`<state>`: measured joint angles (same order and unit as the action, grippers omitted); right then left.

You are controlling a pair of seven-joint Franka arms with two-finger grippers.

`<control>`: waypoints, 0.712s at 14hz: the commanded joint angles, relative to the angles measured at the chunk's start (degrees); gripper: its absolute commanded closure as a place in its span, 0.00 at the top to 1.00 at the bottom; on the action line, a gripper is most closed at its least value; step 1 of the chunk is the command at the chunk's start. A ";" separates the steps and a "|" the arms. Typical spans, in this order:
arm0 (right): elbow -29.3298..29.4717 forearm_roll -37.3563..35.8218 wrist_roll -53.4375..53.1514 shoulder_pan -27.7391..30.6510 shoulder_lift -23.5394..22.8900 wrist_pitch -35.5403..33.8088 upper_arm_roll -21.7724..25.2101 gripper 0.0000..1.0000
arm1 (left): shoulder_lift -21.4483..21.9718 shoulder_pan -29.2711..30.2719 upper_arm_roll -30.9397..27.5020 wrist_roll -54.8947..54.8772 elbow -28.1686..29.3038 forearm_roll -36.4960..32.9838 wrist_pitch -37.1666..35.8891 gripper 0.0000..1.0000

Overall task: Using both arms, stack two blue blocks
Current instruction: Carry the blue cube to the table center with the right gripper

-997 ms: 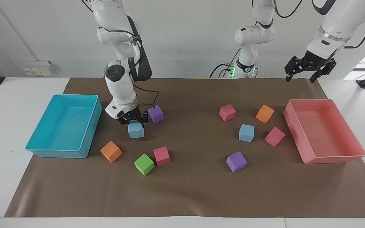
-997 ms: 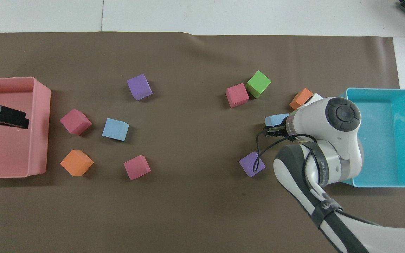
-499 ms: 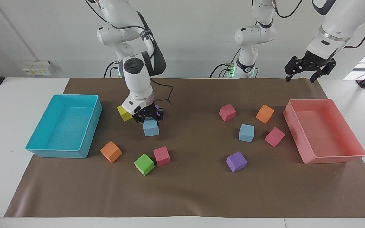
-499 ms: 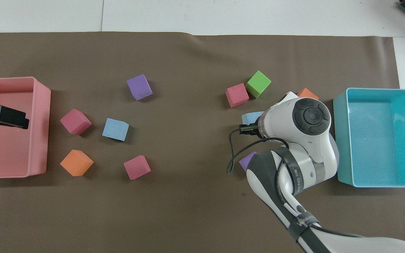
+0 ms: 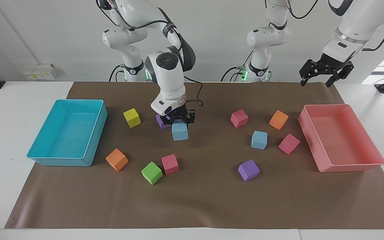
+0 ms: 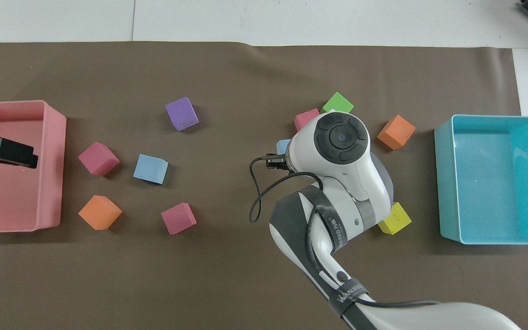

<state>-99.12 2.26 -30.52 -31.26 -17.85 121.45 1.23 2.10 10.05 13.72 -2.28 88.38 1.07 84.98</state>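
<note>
Mat (image 5: pixel 198 203): brown sheet over the white table, everything else on it.
Turquoise tray (image 5: pixel 93 131): at the right arm's end of the table.
Pink tray (image 5: pixel 323 160): at the left arm's end of the table.
Right arm (image 5: pixel 168 78): reaches down over the middle of the mat, toward its own end.
Left arm (image 5: pixel 352 30): waits, raised.
Right gripper (image 5: pixel 179 120): fingers clamped on a blue block, just beside a purple block (image 5: pixel 160 121).
Left gripper (image 5: pixel 325 71): up high at the pink tray's end of the table; fingers spread apart, holding nothing.
Held blue block (image 5: pixel 180 131): hangs under the right gripper, above the mat.
Second blue block (image 5: pixel 259 139): on the mat toward the pink tray, among pink, orange and purple blocks.
Yellow block (image 5: pixel 131 117): between the turquoise tray and the right gripper.
</note>
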 commanded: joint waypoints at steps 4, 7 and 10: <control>15.19 -1.46 -10.61 -4.94 -12.47 -5.00 0.09 0.00 | 0.89 0.50 0.00 -0.53 0.21 0.69 -0.87 1.00; 14.31 -1.11 -11.67 -6.53 -13.88 -2.02 0.09 0.00 | 0.80 0.50 0.00 -0.53 0.21 0.69 -0.70 1.00; 10.80 -1.46 -9.74 -6.62 -13.62 -0.51 0.00 0.00 | 0.80 0.32 0.08 -0.53 0.21 0.69 -0.61 1.00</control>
<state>-86.59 1.52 -40.91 -37.93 -31.63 119.54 1.25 2.10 10.05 13.72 -2.28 88.38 1.07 84.98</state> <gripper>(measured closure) 0.396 0.000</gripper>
